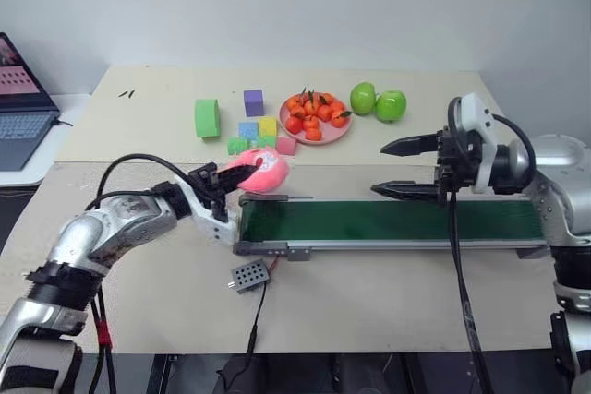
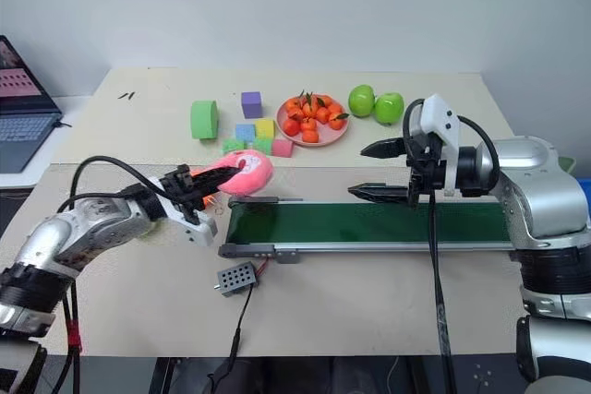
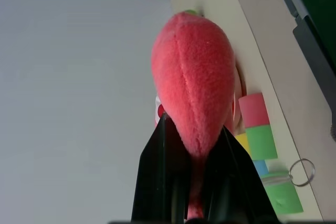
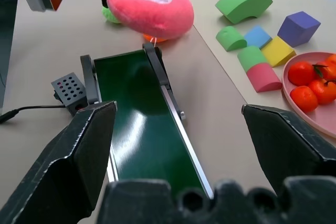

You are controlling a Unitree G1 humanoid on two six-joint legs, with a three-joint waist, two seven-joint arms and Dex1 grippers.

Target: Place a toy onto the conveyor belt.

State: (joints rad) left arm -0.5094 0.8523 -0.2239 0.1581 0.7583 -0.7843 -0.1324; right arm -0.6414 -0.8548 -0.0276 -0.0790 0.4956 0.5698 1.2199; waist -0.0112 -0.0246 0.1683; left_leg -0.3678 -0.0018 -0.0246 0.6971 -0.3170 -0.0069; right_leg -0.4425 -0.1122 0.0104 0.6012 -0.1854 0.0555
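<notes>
The left gripper of two black fingers was clamped on the bright pink soft plush toy, pinching it at one end so that the plush bulged out past the fingertips. The toy hung in the air just beyond the left end of the long narrow dark-green conveyor belt in its grey metal frame, above the tabletop rather than on the belt; in the right wrist view a scrap of orange and a scrap of lime-green peeped out from beneath it, too hidden to identify.

The right gripper stood with its two black fingers spread wide and nothing between them, hovering over the middle of the belt and pointing toward the left arm.

In front of the belt's left end lay a small grey perforated box with a cable trailing off the table's near edge. Behind the belt, on the beige table, sat a cluster of small foam blocks in blue, yellow, green and pink, with a purple foam cube and a larger green foam arch beside them. Farther right was a pink plate piled with small orange fruits, and just beside it two green apples. An open laptop rested on a separate white surface at the far left.
</notes>
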